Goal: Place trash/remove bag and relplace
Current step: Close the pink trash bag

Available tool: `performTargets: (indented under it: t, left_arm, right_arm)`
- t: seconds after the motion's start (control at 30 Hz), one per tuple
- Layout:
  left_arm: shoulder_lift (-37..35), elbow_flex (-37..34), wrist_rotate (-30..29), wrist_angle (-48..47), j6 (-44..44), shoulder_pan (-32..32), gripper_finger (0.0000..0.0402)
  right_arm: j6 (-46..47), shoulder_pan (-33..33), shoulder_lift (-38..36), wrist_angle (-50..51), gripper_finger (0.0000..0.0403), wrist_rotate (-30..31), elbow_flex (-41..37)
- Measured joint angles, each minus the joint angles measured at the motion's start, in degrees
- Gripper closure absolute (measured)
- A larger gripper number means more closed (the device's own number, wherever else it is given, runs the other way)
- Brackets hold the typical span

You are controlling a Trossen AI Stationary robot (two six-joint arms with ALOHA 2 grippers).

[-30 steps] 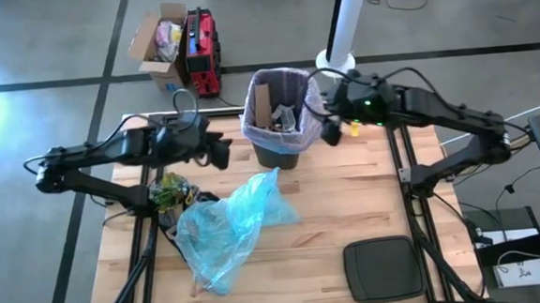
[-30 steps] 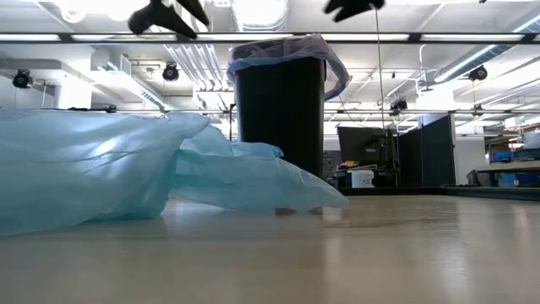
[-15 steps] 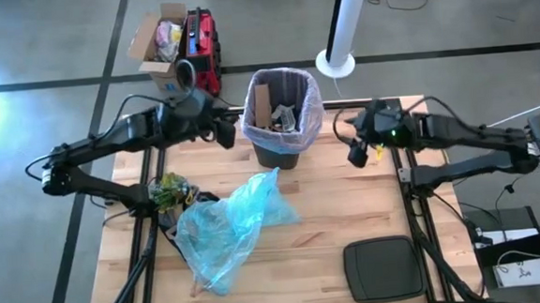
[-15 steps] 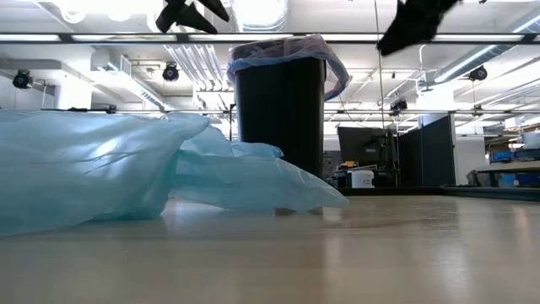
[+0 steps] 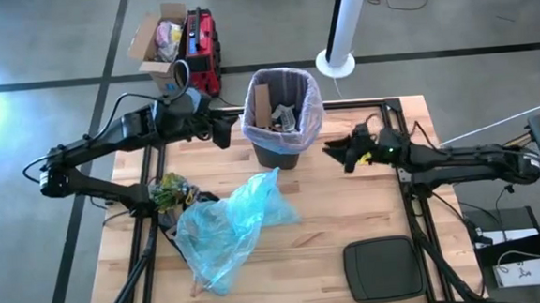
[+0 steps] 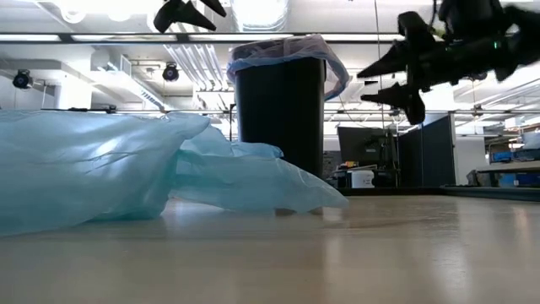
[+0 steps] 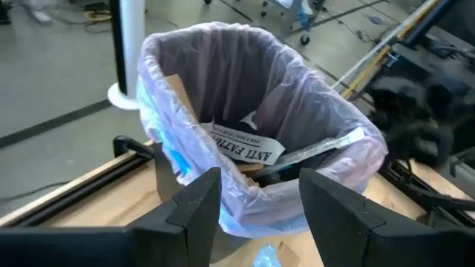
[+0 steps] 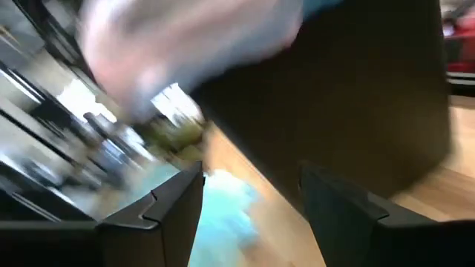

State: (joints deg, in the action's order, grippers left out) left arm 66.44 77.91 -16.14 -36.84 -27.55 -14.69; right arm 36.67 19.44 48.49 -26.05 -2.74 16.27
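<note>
Left gripper point(image 5: 224, 133), fingers parted and empty, hangs just beside the left rim of the bin point(image 5: 277, 149). Right gripper point(image 5: 334, 150), fingers parted, nothing held, hangs beside the bin's right side above the table point(image 5: 349, 212). The bag point(image 7: 223, 81) lines the bin, folded over its rim; trash point(image 5: 277, 116) sits inside. A light blue bag point(image 5: 228, 225) lies crumpled on the table.

We count: one black bin point(image 5: 280, 143), one pink-lavender bag point(image 5: 309, 100) lining it, one light blue plastic bag point(image 5: 229, 224) on table, one flat black lid point(image 5: 383, 268), two arms, two grippers, one cardboard box point(image 5: 157, 41) on floor.
</note>
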Motion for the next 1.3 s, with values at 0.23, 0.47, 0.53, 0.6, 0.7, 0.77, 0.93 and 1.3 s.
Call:
performTargets:
  t: [0.23, 0.47, 0.53, 0.6, 0.7, 0.77, 0.93, 1.3]
  left_arm:
    - [0.4, 0.0, 1.2, 2.3, 4.2, -0.5, 0.0228]
    - [1.0, 0.0, 1.0, 3.1, 5.2, -1.4, 0.0206]
    - [1.6, 0.0, 0.7, 3.8, 5.5, -1.8, 0.0201]
    - [1.8, 0.0, 0.6, 3.9, 6.2, -1.9, 0.0198]
    - [1.9, 0.0, 0.7, 3.9, 6.3, -1.8, 0.0194]
    - [2.0, 0.0, 0.7, 3.9, 6.0, -1.6, 0.0194]
    - [1.9, 0.0, 0.5, 3.8, 4.1, -0.7, 0.0199]
    - [2.8, 0.0, 0.5, 4.8, 3.1, 0.0, 0.0215]
  right_arm:
    - [19.3, 15.5, 8.6, -32.7, 0.0199, -15.0, -11.0]
    - [23.4, 24.2, 24.0, -45.4, 0.0198, -25.7, -6.6]
    - [24.7, 25.5, 29.1, -50.5, 0.0199, -29.3, -3.6]
    - [26.7, 26.1, 33.3, -55.3, 0.0199, -32.7, -1.2]
    - [30.2, 26.6, 38.2, -62.0, 0.0199, -36.2, 1.4]
    - [32.0, 26.7, 40.1, -64.0, 0.0201, -36.9, 2.9]
    - [32.3, 26.7, 39.6, -64.0, 0.0222, -40.1, 5.4]
    - [31.7, 28.9, 28.1, -59.5, 0.0282, -42.7, 2.7]
